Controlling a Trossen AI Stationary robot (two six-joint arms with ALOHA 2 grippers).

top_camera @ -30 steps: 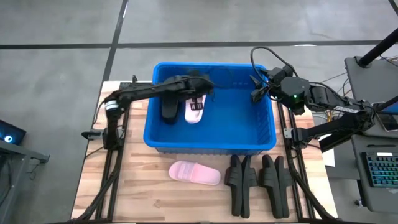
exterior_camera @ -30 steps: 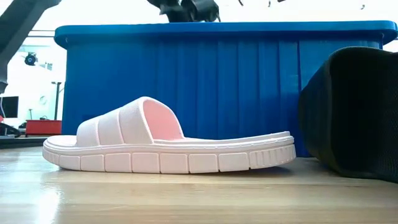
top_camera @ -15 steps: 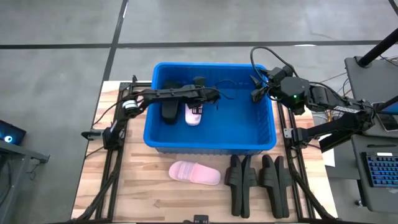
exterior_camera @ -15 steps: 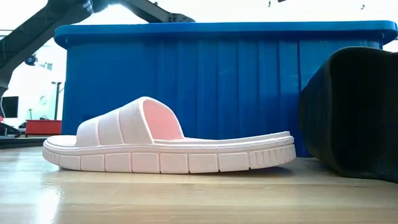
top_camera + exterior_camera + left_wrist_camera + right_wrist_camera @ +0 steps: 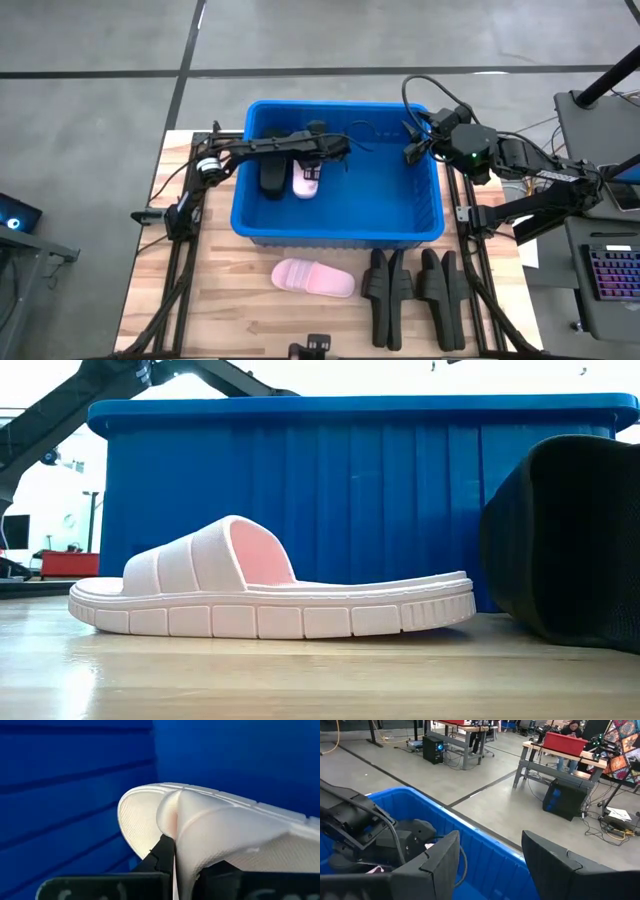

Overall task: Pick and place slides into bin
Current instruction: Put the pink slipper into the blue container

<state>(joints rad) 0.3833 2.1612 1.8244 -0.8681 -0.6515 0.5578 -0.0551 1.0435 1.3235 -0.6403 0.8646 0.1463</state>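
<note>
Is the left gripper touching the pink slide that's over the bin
Touching. In the left wrist view the left gripper is shut on the pink slide, its strap edge pinched between the dark fingers, with the bin wall behind.

Two dark jointed arms, black looping cables, green light on right wrist

A wooden slatted table top (image 5: 220, 290) is seen on a grey floor (image 5: 100, 60) crossed by dark lines. A keyboard (image 5: 610, 275) is seen at the right edge of the high view. In the room beyond, a red box (image 5: 564, 742) is set on a workbench (image 5: 560, 762), with a dark computer case (image 5: 432, 747) on the floor under another bench and a person (image 5: 572, 727) seated behind.
</note>
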